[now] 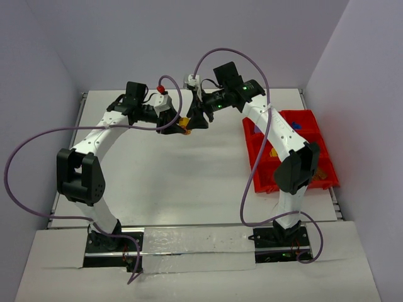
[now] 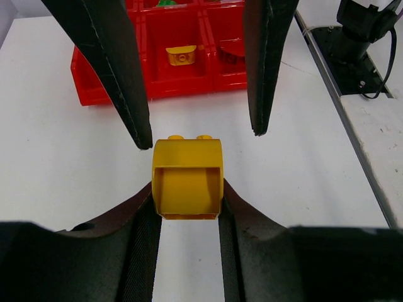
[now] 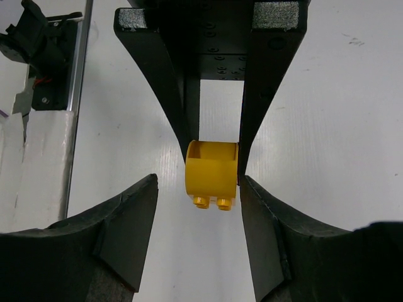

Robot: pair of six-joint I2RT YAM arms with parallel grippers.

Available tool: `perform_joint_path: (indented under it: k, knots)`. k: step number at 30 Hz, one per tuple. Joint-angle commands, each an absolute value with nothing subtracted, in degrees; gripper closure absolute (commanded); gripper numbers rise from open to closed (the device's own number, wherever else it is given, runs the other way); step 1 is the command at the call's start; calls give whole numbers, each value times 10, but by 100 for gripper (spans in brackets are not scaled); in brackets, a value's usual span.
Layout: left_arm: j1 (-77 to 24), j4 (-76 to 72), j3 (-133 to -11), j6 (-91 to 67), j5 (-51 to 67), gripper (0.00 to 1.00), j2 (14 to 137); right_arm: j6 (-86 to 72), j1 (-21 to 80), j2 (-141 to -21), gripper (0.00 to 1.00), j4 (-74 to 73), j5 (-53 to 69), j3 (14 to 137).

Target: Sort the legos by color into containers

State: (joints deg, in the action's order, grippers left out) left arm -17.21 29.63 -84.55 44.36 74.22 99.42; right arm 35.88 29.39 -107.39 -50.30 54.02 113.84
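Yellow plastic sat between the two arms: a yellow brick was clamped in the left claw, held up off the white surface. Its hollow underside faced the left wrist camera and its two studs pointed away, toward the other arm. The left claw was closed only to the brick's width, its fingers pressed against two opposite sides.

The right claw faced it head-on, jaws apart and straddling the brick. In the right wrist view one finger lay just beside the brick and the left claw's finger. The other finger stood apart with a plain gap, so the right claw had hold of nothing.

From above, both claws met over the far middle of the surface. The red tray lay well apart at the right edge, beside the right arm. One of its compartments held another yellow piece.
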Motion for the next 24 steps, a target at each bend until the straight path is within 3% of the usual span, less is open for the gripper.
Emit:
perform_joint_path:
  k: [1,17,24]
  knots:
    - [-176,265,-843,434,759,99,962,359,299,-1076,39,-479,535,1140]
    - [-176,185,-808,364,761,100,941,360,300,-1063,37,-459,535,1110]
    - [-176,151,-803,323,766,100,940,352,300,-1063,42,-444,536,1111]
